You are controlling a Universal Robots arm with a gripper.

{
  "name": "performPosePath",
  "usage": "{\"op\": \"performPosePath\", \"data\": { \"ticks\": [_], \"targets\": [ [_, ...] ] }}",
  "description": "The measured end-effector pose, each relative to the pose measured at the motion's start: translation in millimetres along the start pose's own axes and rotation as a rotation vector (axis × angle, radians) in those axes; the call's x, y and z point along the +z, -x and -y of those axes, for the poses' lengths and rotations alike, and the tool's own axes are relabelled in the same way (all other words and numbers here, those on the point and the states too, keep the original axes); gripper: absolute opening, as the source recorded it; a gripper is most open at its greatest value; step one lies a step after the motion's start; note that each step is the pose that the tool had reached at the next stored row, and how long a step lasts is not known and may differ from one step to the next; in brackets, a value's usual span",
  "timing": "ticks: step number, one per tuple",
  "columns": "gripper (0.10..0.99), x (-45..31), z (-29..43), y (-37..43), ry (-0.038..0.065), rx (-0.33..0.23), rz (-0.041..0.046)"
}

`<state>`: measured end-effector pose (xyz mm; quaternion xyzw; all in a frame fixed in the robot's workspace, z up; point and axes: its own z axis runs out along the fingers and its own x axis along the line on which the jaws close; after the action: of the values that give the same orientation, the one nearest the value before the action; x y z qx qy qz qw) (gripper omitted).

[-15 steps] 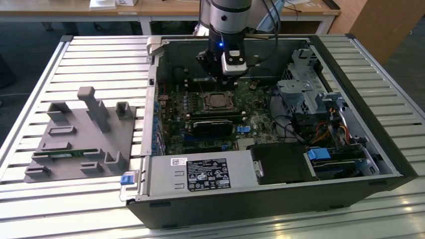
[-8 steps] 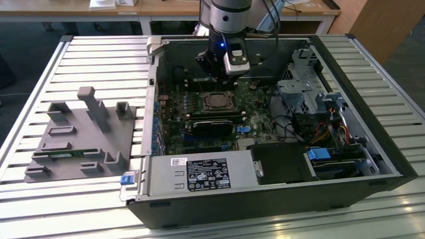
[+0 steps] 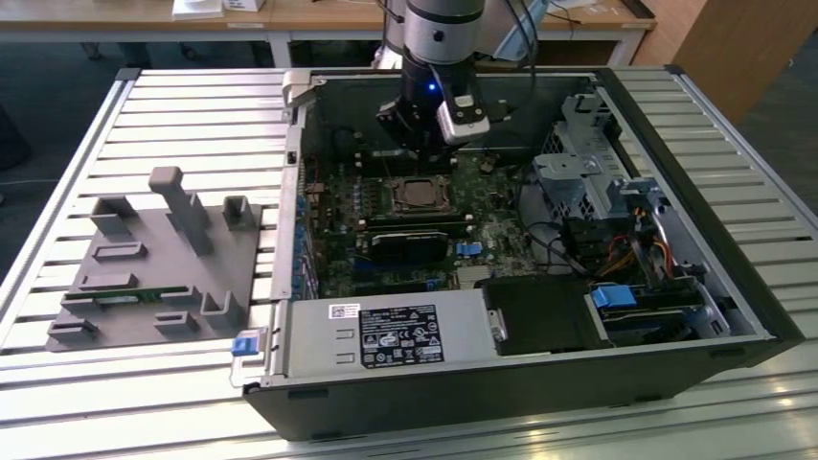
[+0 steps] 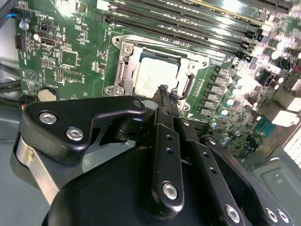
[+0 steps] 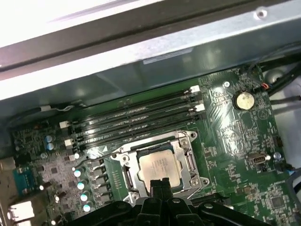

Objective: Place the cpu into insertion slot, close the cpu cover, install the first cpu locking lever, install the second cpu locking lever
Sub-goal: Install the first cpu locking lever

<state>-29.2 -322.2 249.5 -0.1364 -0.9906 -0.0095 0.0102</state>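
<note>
The cpu (image 5: 159, 165) lies flat in the insertion slot (image 5: 128, 178) on the green board, its silver-grey top facing up. The cpu cover (image 5: 189, 162), a silvery frame, lies down around the chip (image 4: 151, 75). A thin wire locking lever (image 5: 96, 157) sticks out sideways from one corner of the socket. Another bent lever (image 4: 188, 84) runs along the socket's side. My gripper (image 4: 163, 90) hovers at the socket's edge just beside the chip, its black fingers shut together with nothing between them. In the exterior view the gripper (image 3: 424, 165) reaches down into the open case just behind the cpu (image 3: 419, 195).
Long black memory slots (image 5: 136, 117) run beside the socket. A coin battery (image 5: 243, 100) sits on the board. The case holds a power supply (image 3: 383, 335) in front and a drive cage (image 3: 601, 182) at the exterior view's right. A grey fixture (image 3: 153, 259) stands on the slatted table.
</note>
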Motion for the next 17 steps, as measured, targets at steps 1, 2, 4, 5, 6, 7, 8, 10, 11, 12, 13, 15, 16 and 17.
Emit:
{"op": "performPosePath", "data": {
  "ticks": [1,2,4,5,6,7,8,10,11,12,13,15,16,17],
  "targets": [
    [0.106,0.0,0.1,0.0,0.000,-0.009,0.0021],
    [0.106,0.0,0.1,0.1,0.001,-0.019,0.0035],
    [0.106,0.0,0.2,0.0,0.004,-0.035,0.0044],
    [0.106,0.1,0.2,0.0,0.008,-0.040,0.0055],
    [0.106,0.1,0.2,0.0,0.011,-0.046,0.0077],
    [0.106,0.1,0.2,0.0,0.013,-0.052,0.0112],
    [0.106,0.2,0.2,0.0,0.014,-0.060,0.0157],
    [0.106,0.3,0.1,0.0,0.016,-0.075,0.0239],
    [0.106,0.5,0.1,0.0,0.016,-0.089,0.0237],
    [0.106,0.7,0.2,0.0,0.016,-0.108,0.0233],
    [0.106,0.9,0.2,0.0,0.016,-0.125,0.0228],
    [0.106,1.4,0.2,0.0,0.016,-0.161,0.0218],
    [0.106,1.6,0.2,0.1,0.016,-0.179,0.0214],
    [0.106,2.0,0.2,0.0,0.016,-0.197,0.0208]
  ]
}}
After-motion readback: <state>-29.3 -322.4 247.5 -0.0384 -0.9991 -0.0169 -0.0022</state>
